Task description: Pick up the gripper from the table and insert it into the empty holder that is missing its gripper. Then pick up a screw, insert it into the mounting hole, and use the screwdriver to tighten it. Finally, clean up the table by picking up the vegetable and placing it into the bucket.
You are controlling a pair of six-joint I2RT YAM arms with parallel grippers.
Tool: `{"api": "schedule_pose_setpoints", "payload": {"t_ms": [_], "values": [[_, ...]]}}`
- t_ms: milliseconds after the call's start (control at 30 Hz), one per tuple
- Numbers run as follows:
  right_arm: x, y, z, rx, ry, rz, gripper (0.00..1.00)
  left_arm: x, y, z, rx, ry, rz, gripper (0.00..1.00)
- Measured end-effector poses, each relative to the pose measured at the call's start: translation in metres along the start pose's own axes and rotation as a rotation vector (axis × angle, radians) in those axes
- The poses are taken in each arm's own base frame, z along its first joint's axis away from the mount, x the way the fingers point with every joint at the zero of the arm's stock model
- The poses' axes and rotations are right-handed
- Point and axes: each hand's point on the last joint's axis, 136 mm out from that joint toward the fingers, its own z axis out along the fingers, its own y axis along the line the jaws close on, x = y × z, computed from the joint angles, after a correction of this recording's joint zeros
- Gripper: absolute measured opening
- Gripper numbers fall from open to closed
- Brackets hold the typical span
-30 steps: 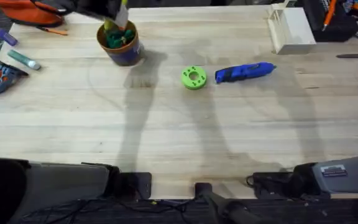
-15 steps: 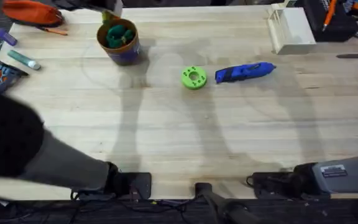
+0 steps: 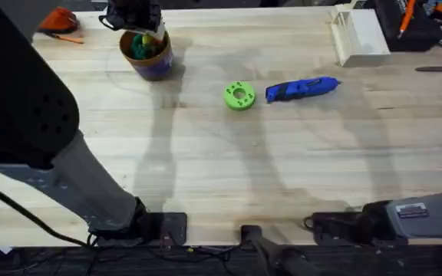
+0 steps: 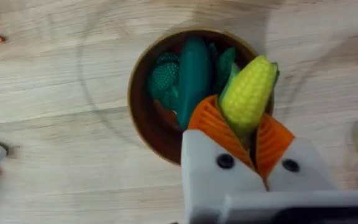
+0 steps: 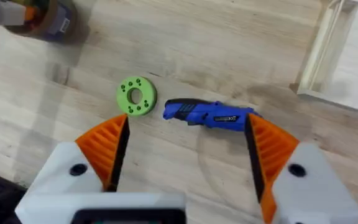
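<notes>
Above the bucket (image 4: 166,106), the vegetable (image 4: 248,93) is pinched at its lower end between the left gripper (image 4: 248,144)'s orange pads, its long axis tilted, yellow tip aimed over the rim. Half a second ago that gripper sat just behind the pot; now it hangs over the opening, so release looks imminent. Farther off, the right gripper (image 5: 185,152) waits wide open and empty above the screwdriver (image 5: 210,115).

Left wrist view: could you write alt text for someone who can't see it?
The left end effector, white with orange ribbed pads, grips a yellow toy corn cob over the rim of a round brown-lined bucket on a wooden table. A green leafy toy lies inside the bucket.
</notes>
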Motion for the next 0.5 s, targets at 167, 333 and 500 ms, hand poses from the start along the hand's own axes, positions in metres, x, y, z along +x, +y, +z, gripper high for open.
{"api": "schedule_pose_setpoints", "payload": {"t_ms": [167,333,500], "values": [[0.0000,-0.0002,0.0000,0.001,0.000,0.000,0.994,0.0000,-0.0002,-0.0001,0.001,0.000,0.000,0.516],[0.0000,0.0000,0.0000,0.000,0.000,0.000,0.994,-0.0002,-0.0005,-0.0001,0.003,-0.001,-0.006,0.981],[0.0000,0.0000,0.0000,0.000,0.000,0.000,0.993,-0.0002,-0.0006,-0.0001,0.003,-0.001,-0.006,0.985]]}}
